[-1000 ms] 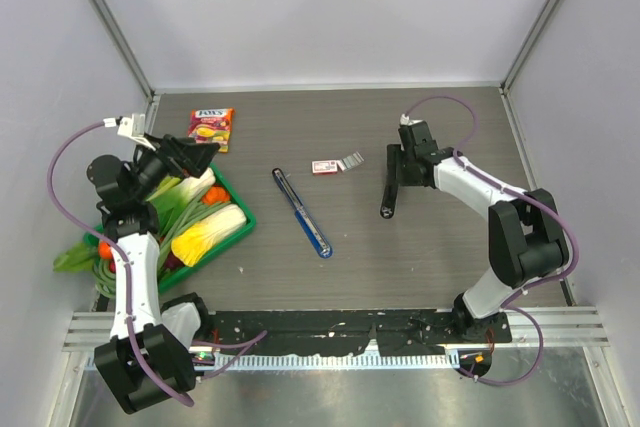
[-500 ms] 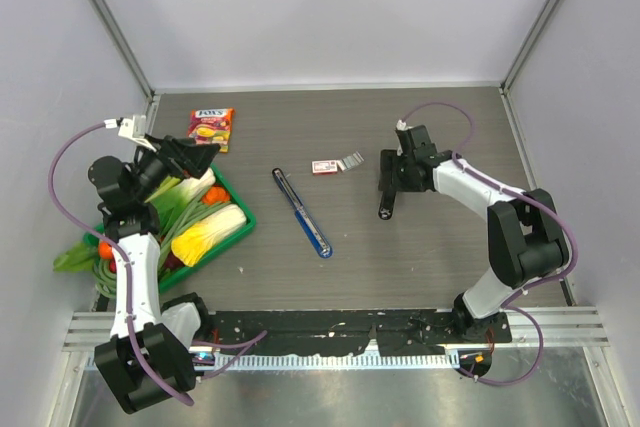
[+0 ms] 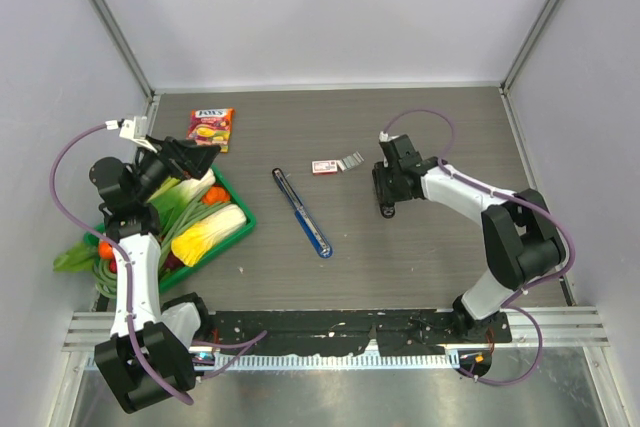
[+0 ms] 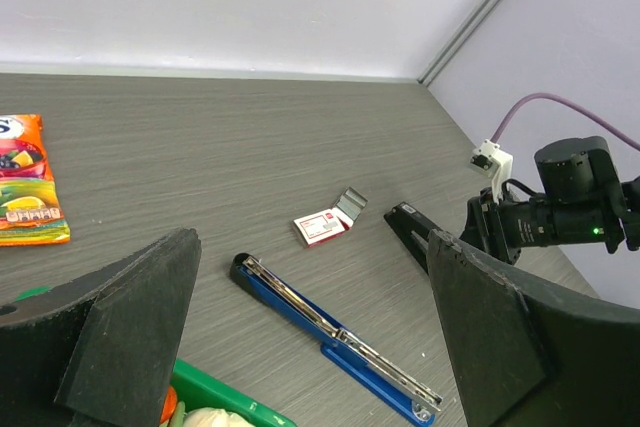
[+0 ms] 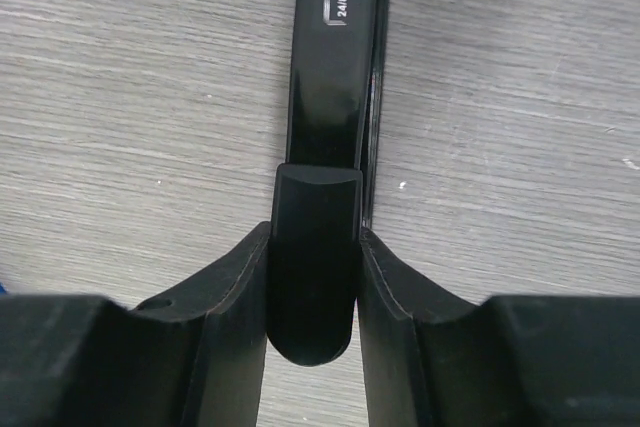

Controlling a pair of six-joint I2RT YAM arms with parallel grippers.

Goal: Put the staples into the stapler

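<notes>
Red-and-white box (image 3: 322,166) lies beside staples (image 3: 351,161), between blue stapler (image 3: 302,213) and black stapler (image 5: 335,57)

Two slim robot arms, left arm (image 3: 135,267) and right arm (image 3: 470,187), with glossy white shells between chunky black joints. Black bases (image 3: 140,372) at the near edge. A thin purple cable (image 3: 60,182) arcing off each arm (each tipped with a small white connector (image 3: 128,125)). Left gripper (image 3: 200,159) with matte black, wedge-shaped fingers (image 4: 130,337), flat on the inner faces. Right gripper (image 5: 312,277) with smooth black fingers (image 5: 235,307), rounded at the edges. A tiny green light (image 4: 597,231) on the right wrist's round black housing
</notes>
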